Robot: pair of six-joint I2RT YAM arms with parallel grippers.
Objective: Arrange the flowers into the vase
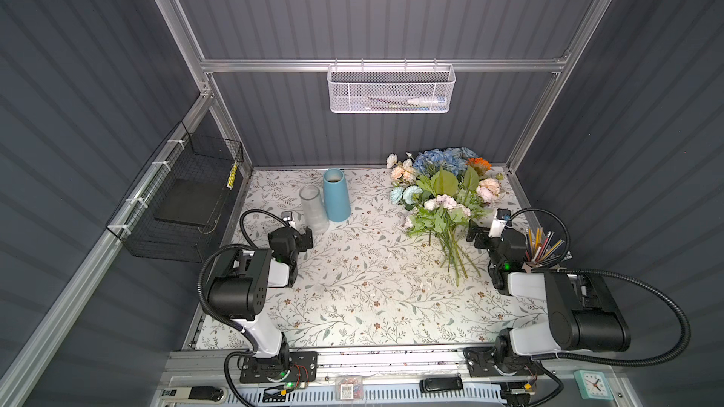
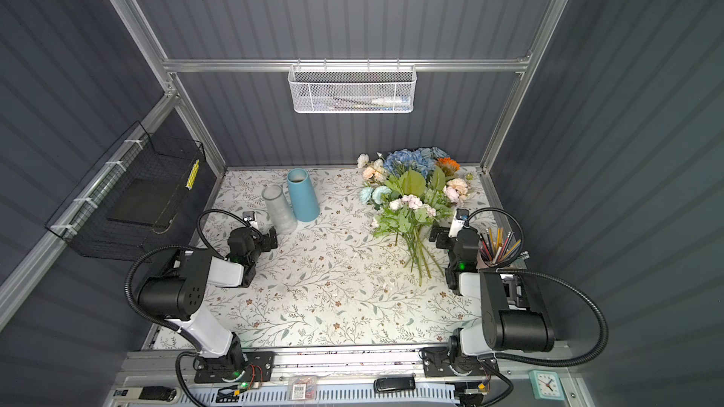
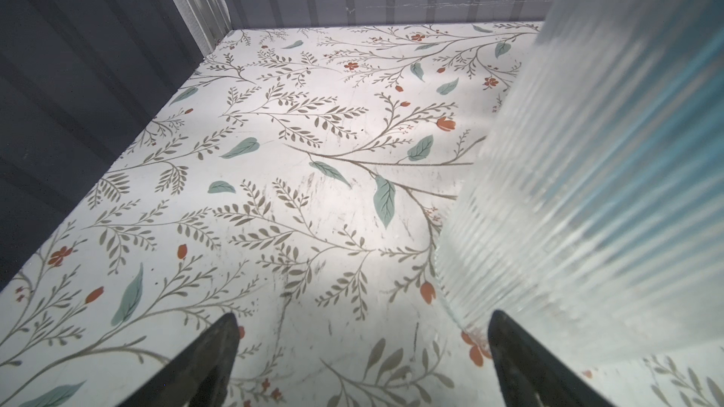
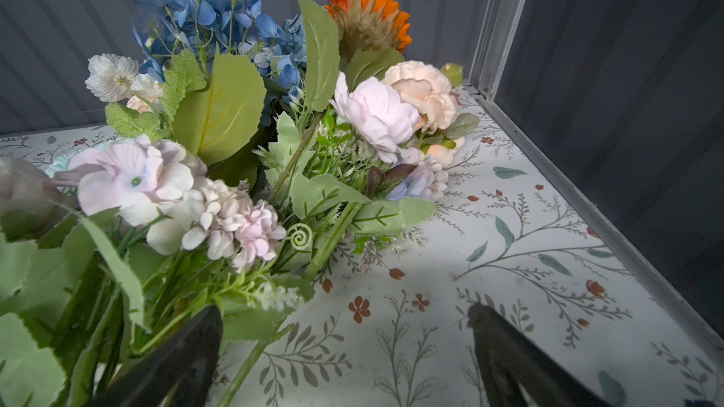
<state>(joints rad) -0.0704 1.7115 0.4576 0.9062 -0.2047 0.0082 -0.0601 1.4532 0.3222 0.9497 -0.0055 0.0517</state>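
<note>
The flowers (image 1: 442, 193) lie in a loose bunch at the back right of the table, heads toward the back wall, green stems (image 1: 456, 256) pointing forward. Blue, orange, peach and lilac blooms fill the right wrist view (image 4: 235, 111). My right gripper (image 1: 475, 233) (image 4: 344, 309) is open just right of the stems; one finger is close to the leaves and the gripper holds nothing. A blue tapered vase (image 1: 336, 195) and a clear ribbed vase (image 1: 313, 209) stand at the back left. My left gripper (image 1: 308, 237) (image 3: 363, 317) is open beside the clear ribbed vase (image 3: 587, 189), holding nothing.
A cup of coloured pencils (image 1: 542, 248) stands right behind the right wrist. A white mesh basket (image 1: 391, 88) hangs on the back wall, a black wire basket (image 1: 180, 197) on the left wall. Dark walls enclose the floral table (image 1: 372, 287) on three sides.
</note>
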